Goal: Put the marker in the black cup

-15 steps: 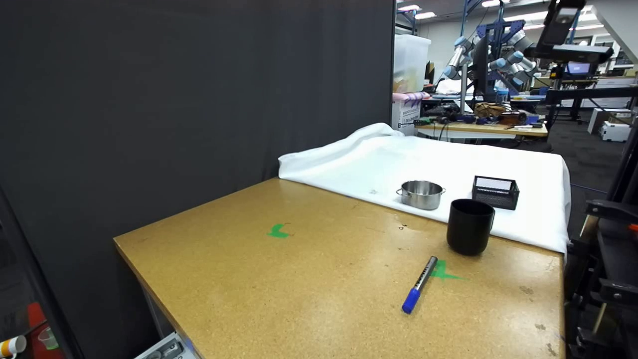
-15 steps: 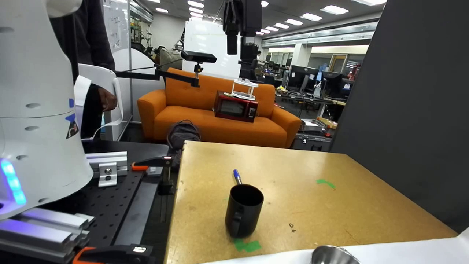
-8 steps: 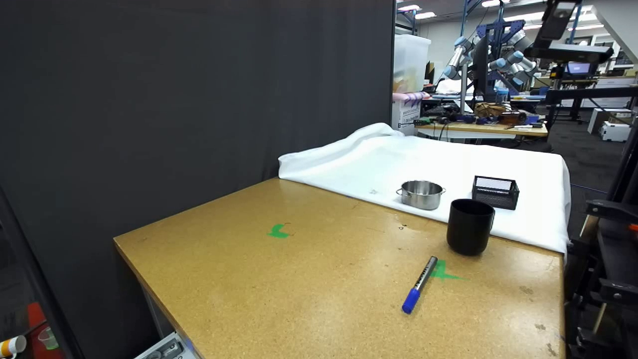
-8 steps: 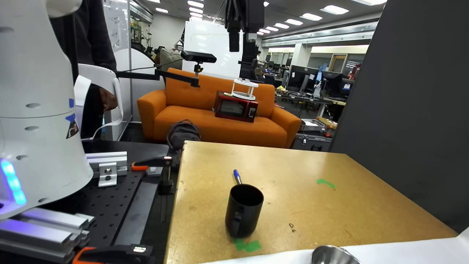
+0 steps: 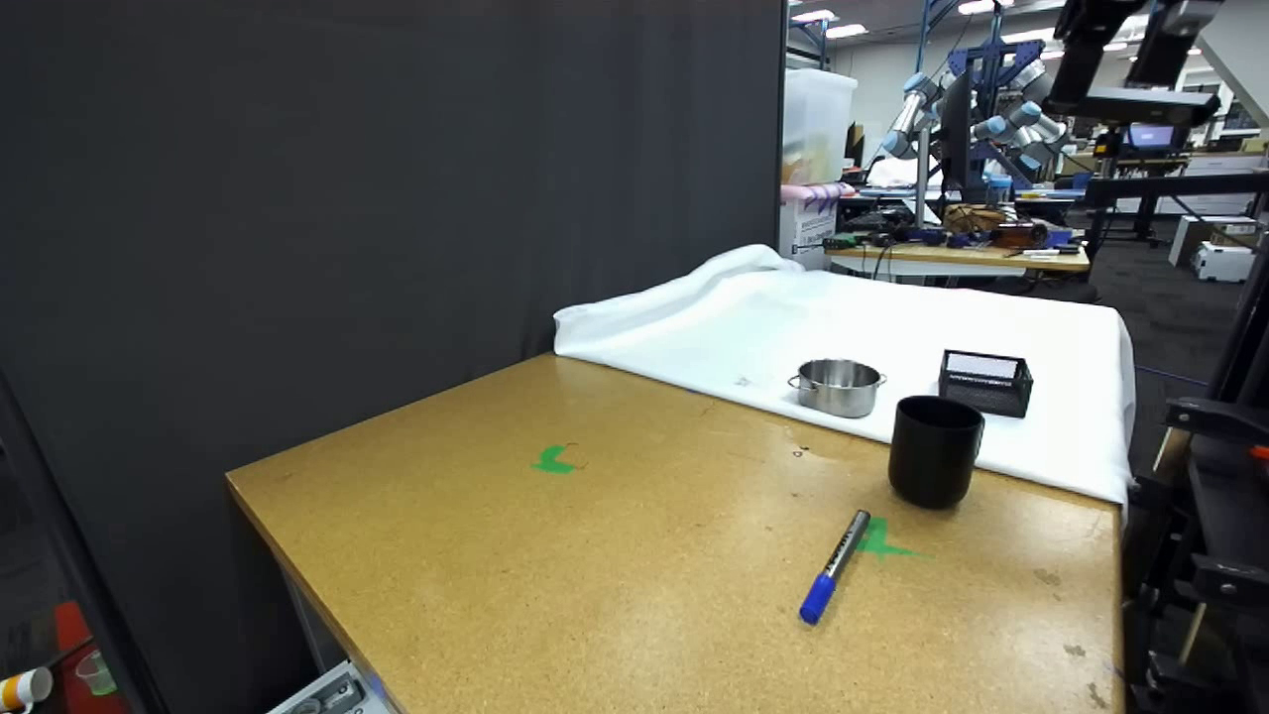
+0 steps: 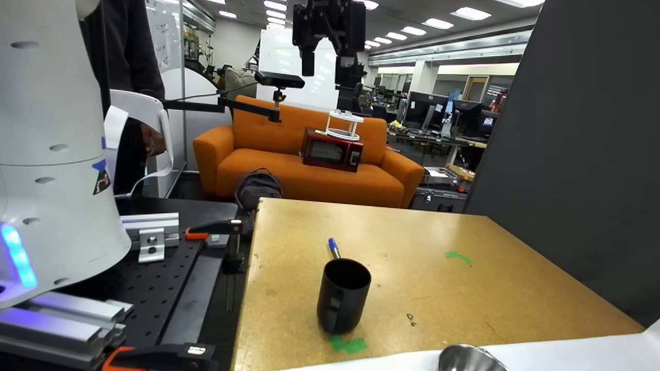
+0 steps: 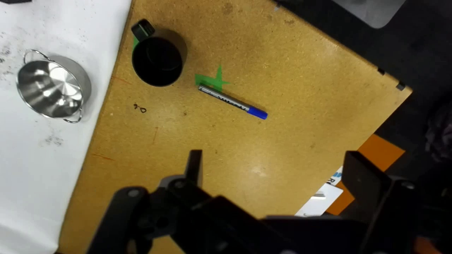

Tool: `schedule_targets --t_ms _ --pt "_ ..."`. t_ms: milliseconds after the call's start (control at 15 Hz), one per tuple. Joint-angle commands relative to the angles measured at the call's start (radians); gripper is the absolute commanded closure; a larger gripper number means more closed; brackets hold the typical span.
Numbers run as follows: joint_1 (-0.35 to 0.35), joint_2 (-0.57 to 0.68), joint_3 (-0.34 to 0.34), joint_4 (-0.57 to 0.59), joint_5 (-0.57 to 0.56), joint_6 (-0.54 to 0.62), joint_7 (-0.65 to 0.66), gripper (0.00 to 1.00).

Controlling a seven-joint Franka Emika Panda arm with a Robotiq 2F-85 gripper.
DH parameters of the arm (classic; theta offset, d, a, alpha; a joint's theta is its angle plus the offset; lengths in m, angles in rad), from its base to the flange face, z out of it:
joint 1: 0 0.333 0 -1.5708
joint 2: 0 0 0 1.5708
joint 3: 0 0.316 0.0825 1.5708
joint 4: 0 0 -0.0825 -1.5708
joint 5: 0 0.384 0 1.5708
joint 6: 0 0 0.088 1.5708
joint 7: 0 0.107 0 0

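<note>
Both jaws of the gripper are spread wide, high above the wooden table. The marker lies flat on the wood, its grey end at a patch of green tape, its blue end pointing away from the black cup. That cup (a mug, really, since it has a handle) stands upright near the marker, close to the edge of the white cloth under a steel pot.

The marker bore black lettering along its grey barrel, too blurred to read in the wrist view. A white slip there showed a letter, apparently R. Print on a box and writing on a whiteboard panel, each in an exterior view, were illegible
</note>
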Motion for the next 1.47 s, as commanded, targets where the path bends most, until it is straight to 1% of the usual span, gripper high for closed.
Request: schedule_targets --t_ms 0,133,267,400,533,600,733,933,1000,1067,1133,1400 --pt "0.090 0.087 -0.023 0.003 0.020 0.067 -0.145 0.00" --pt "0.145 0.148 -0.024 0.003 0.031 0.095 -0.215 0.00" --pt "0.196 0.249 -0.034 0.024 0.048 0.154 -0.303 0.00" --pt "0.251 0.339 -0.050 0.049 0.099 0.199 -0.401 0.00" --pt "0.282 0.422 -0.043 0.080 0.160 0.217 -0.496 0.00" --pt "0.283 0.501 -0.045 0.109 0.186 0.240 -0.559 0.00" --pt "0.272 0.595 -0.021 0.146 0.225 0.257 -0.647 0.00" --pt "0.225 0.714 0.027 0.203 0.252 0.263 -0.752 0.00" --pt "0.191 0.724 0.054 0.213 0.219 0.249 -0.704 0.00" --pt "0.181 0.686 0.074 0.176 0.238 0.262 -0.703 0.00" --pt "0.165 0.712 0.088 0.192 0.234 0.262 -0.701 0.00" --pt "0.150 0.727 0.101 0.207 0.232 0.261 -0.699 0.00"
